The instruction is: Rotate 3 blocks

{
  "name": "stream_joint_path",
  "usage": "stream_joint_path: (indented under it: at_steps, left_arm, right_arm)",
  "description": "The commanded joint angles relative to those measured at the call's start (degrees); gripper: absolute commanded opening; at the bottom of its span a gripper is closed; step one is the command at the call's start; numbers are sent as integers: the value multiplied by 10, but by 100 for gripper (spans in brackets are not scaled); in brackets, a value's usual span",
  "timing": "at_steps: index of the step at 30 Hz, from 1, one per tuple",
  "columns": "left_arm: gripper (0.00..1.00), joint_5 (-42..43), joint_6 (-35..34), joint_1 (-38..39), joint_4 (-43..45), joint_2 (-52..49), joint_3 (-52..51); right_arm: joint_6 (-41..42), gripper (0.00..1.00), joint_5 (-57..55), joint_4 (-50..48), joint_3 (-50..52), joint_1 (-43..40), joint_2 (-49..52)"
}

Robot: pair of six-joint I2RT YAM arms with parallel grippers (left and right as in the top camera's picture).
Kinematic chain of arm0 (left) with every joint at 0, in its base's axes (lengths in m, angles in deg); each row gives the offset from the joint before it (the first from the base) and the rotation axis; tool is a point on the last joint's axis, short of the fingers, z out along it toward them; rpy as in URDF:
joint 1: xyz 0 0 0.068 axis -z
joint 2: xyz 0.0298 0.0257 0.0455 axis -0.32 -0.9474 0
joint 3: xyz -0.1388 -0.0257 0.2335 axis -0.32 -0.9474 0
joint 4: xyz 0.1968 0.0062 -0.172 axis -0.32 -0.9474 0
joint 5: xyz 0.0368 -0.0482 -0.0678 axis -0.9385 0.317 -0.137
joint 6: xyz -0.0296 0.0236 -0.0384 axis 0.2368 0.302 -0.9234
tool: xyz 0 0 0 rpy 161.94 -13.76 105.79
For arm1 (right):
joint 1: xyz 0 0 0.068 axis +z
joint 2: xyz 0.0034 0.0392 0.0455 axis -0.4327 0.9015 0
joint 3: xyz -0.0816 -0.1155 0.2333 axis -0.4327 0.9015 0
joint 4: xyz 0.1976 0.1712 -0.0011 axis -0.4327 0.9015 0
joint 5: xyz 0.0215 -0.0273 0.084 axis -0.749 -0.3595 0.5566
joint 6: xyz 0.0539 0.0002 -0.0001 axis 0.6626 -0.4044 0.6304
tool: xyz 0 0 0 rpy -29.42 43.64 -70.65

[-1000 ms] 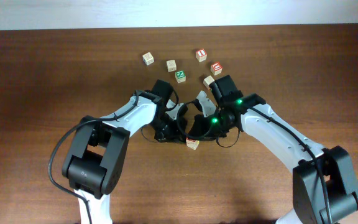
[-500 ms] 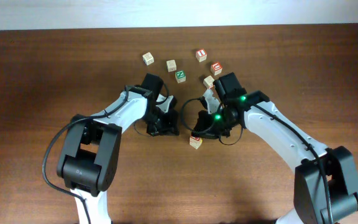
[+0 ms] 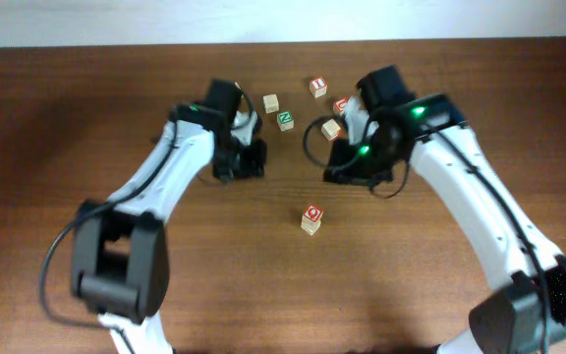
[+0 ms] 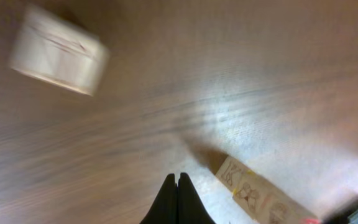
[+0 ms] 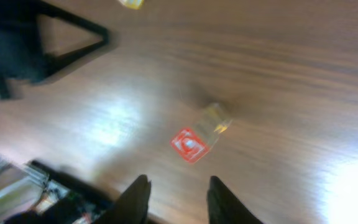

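Right fingers (image 5: 137,198): hanging parted and empty just above the red-faced block (image 5: 194,140).
Left fingers (image 4: 178,200): pressing together on nothing, near the cluster of blocks (image 3: 272,102).
Red-faced block: sitting on another block, well apart from the cluster.
Risk: I am judging the cluster crowded. Fingers reaching in may be nudging neighbours and turning the wrong cube.

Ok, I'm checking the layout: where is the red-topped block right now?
Overhead, the red-topped block sits on another block mid-frame, robot-side of the rest; the right wrist view shows it just ahead of the right gripper, untouched.
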Motion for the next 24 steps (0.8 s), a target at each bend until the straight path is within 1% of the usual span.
stream_joint_path:
  at_steps: [1,2,4,5,6,7,10,12,16,20,24]
  left_arm:
    - [0,-143,16,-2,-7,122,63]
    - [3,-173,16,-2,-5,152,65]
    - [9,-226,16,-2,-8,203,65]
    - [34,-238,16,-2,-17,218,65]
    - [88,-237,16,-2,-34,231,65]
    - [99,-237,16,-2,-40,232,65]
    - [99,-237,16,-2,-42,231,65]
    - [99,-237,16,-2,-42,231,65]
    - [99,-237,16,-2,-42,231,65]
    - [99,-237,16,-2,-42,231,65]
    - [99,-237,16,-2,-42,231,65]
  right_arm:
    - [-24,37,-124,54,-104,-5,-61]
    - [-24,40,-159,80,-142,-5,-79]
    - [-24,51,-210,115,-191,-5,-112]
    - [-24,60,-228,125,-205,-5,-128]
    - [-24,72,-246,133,-214,-5,-152]
    - [-23,78,-260,137,-215,-5,-178]
    - [-23,98,-281,139,-215,-5,-246]
    - [-23,98,-285,139,-215,-5,-292]
    - [-23,98,-284,144,-215,-4,-334]
    - [-28,98,-290,144,-215,-4,-331]
    - [-33,98,-350,148,-214,-4,-331]
